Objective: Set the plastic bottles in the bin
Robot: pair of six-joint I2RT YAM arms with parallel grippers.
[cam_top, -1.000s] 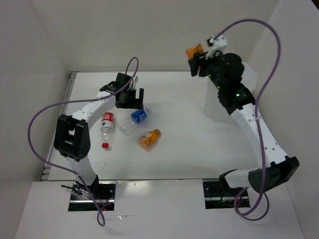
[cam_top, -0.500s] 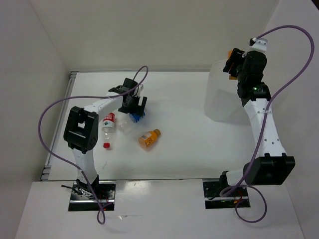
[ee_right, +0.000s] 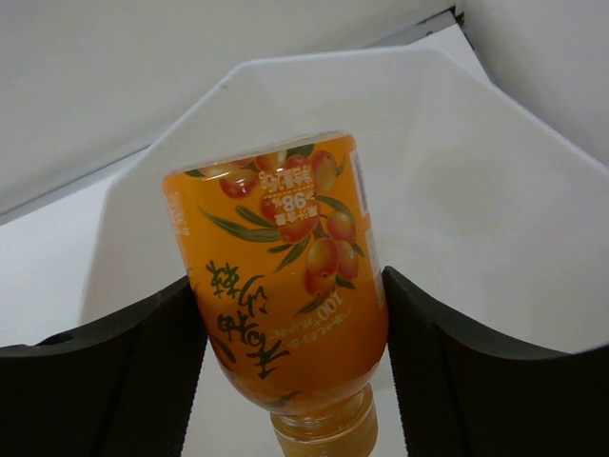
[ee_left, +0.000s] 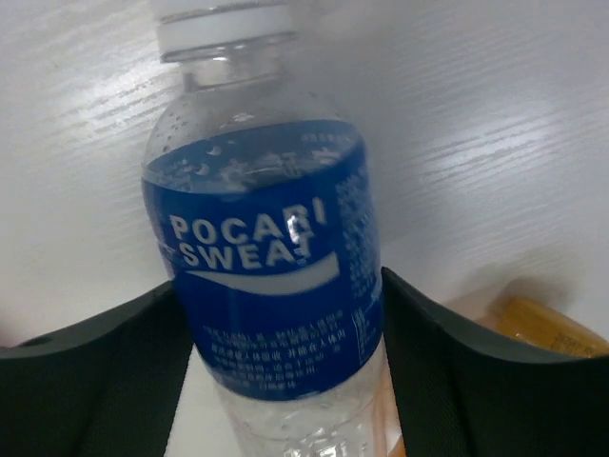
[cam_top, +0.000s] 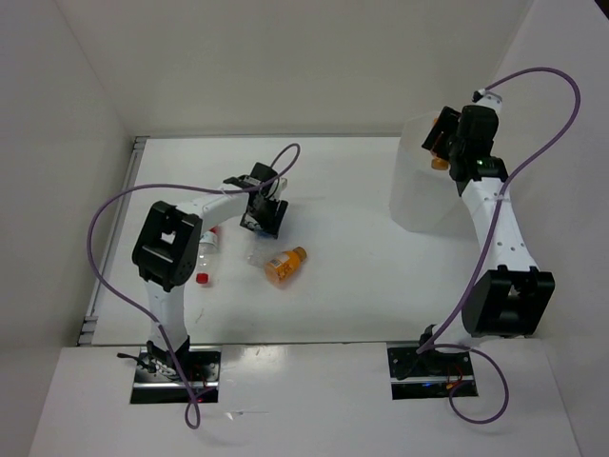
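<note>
Over the bin [ee_right: 495,209], your right tool [ee_right: 290,314] pinches an orange bottle [ee_right: 276,248], cap cut off. On the bench [ee_left: 495,143], your left tool [ee_left: 281,324] pinches the blue bottle [ee_left: 262,267], base unseen; your left arm half hides the red bottle [cam_top: 205,252].

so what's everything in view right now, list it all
bin: 1, translucent white, far right of table
held orange bottle: 1, orange, in right gripper above the bin
loose orange bottle: 1, orange, lying mid-table
red-label bottle: 1, clear, red cap, lying at left, partly behind left arm
blue-label bottle: 1, clear, white cap, lying between left gripper's fingers
table: 1, white
cables: 2, purple, one looping off each arm
left gripper: black, closed on blue-label bottle
right gripper: black, gripping held orange bottle
</note>
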